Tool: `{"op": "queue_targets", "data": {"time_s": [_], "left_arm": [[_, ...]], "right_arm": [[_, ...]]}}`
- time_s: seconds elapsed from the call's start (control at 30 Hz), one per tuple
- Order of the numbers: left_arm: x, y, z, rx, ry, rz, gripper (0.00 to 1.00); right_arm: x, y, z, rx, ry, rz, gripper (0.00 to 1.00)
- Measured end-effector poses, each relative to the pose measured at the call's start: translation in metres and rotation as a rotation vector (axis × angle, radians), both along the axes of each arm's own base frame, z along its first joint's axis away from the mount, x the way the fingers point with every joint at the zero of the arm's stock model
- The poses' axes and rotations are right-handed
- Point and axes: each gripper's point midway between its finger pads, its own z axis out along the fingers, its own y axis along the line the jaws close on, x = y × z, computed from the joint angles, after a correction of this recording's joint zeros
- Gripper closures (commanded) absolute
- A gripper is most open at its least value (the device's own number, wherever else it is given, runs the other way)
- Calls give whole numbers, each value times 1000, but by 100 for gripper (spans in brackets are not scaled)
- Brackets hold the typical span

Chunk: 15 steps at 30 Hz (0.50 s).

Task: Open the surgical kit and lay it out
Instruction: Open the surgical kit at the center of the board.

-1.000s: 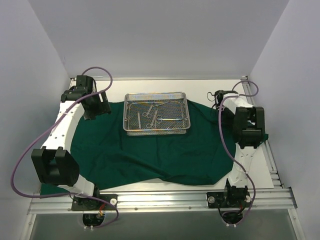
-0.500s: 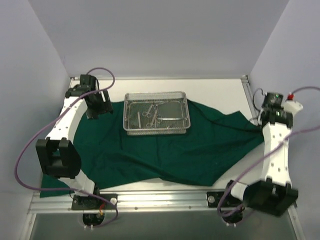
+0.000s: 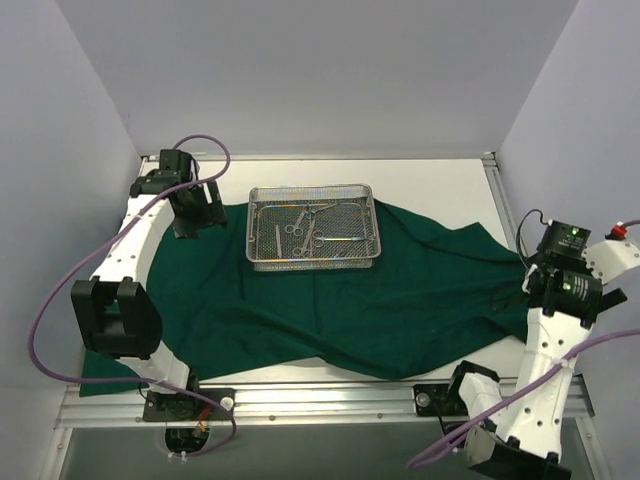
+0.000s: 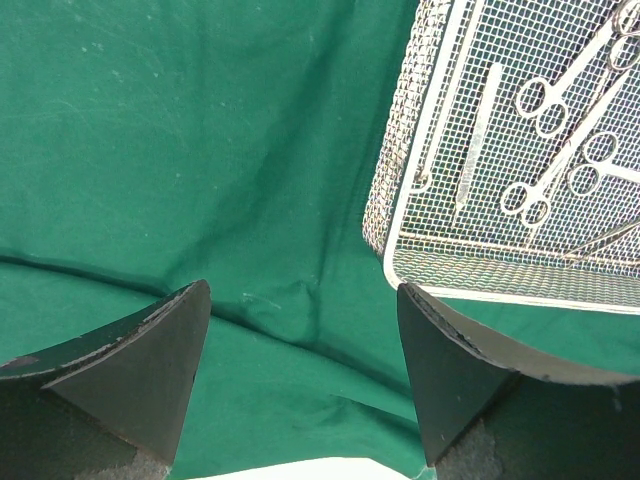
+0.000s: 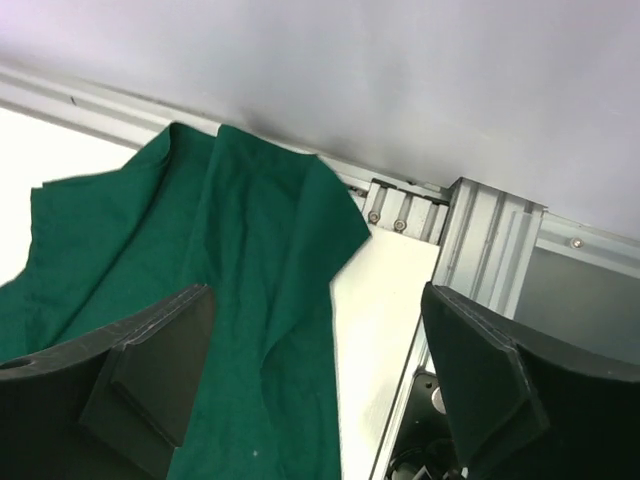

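I counted one dark green cloth [image 3: 350, 300] on the one tabletop [image 3: 440, 185], and one wire-mesh tray [image 3: 312, 262]. From the left wrist view I made out four ring-handled instruments [image 4: 537, 95] in that tray, plus one slim straight tool [image 4: 478, 130]. I could not tell whether more lay past the frame edge. There were two arms: the left arm [image 3: 135, 240] and the right arm [image 3: 545, 350].

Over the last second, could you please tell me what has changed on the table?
The right gripper swung out to the right, dragging the right corner of the green cloth outward, then opened and let it go. The left gripper, open above the cloth, barely moved; the wire-mesh tray and its instruments stayed put.
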Motion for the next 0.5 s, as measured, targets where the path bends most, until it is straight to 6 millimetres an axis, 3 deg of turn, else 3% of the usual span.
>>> {"op": "queue_targets", "data": {"time_s": [0.1, 0.13, 0.37, 0.5], "left_arm": [[-1, 0, 4, 2, -13, -4, 15], [-2, 1, 5, 3, -18, -6, 15], [-6, 4, 17, 7, -52, -8, 13], [-7, 7, 16, 6, -48, -1, 13]], "right_arm": [[15, 0, -8, 34, 29, 34, 33], [23, 0, -10, 45, 29, 55, 51], [102, 13, -39, 170, -10, 261, 75], [146, 33, -77, 298, 19, 366, 82]]}}
